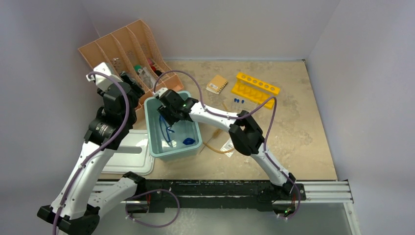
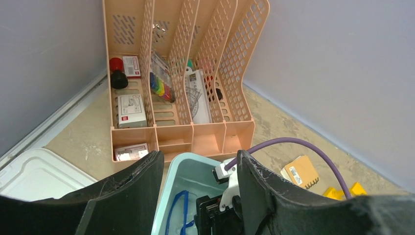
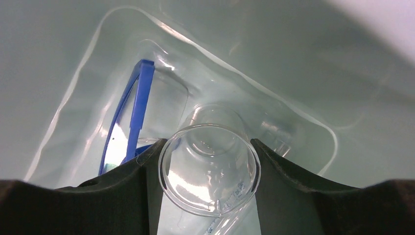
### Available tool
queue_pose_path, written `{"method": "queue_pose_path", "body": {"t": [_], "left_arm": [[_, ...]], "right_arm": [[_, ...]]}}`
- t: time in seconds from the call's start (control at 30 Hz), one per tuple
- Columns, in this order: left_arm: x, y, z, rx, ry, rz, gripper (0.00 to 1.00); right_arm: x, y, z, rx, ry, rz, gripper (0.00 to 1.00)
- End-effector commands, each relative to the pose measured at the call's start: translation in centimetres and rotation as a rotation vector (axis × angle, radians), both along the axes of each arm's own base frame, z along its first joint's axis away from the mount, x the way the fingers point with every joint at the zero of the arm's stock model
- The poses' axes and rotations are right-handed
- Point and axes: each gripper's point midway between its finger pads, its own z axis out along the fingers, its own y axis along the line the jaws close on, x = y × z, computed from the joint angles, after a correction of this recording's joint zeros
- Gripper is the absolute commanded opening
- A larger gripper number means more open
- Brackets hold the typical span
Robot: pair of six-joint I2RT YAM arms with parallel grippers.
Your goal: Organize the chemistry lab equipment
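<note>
**Right gripper holds a clear cup in the tub**

I can see the right gripper down inside the pale teal tub. Its two fingers press on both sides of the clear cup, so it is holding it. The blue-rimmed goggles lie on the tub floor, at 9 o'clock from the cup. A small blue thing sits in the tub at 4 o'clock.

The left gripper hangs over the tub's 11 o'clock corner. Its fingers are wide apart with nothing in them, and it faces the peach file organiser.

Blue-capped test tubes lie on the table at 2 o'clock from the tub, just beside a yellow rack.
</note>
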Motion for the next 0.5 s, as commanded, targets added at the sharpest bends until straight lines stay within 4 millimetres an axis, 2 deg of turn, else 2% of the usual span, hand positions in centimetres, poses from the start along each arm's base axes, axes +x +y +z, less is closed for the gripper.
{"method": "queue_pose_path", "body": {"t": [0.0, 0.23, 0.37, 0.47], "left_arm": [[0.3, 0.0, 0.4, -0.010, -0.015, 0.003, 0.56], [0.6, -0.2, 0.6, -0.011, -0.015, -0.001, 0.56], [0.6, -0.2, 0.9, -0.007, -0.017, 0.000, 0.56], [0.6, -0.1, 1.3, -0.009, -0.026, 0.003, 0.56]], "right_arm": [[1.3, -0.7, 1.5, -0.011, -0.068, -0.061, 0.53], [1.7, -0.8, 3.8, 0.003, -0.099, -0.073, 0.71], [0.1, 0.9, 8.6, 0.153, -0.070, 0.003, 0.82], [-0.7, 1.2, 12.4, 0.258, -0.080, 0.023, 0.86]]}}
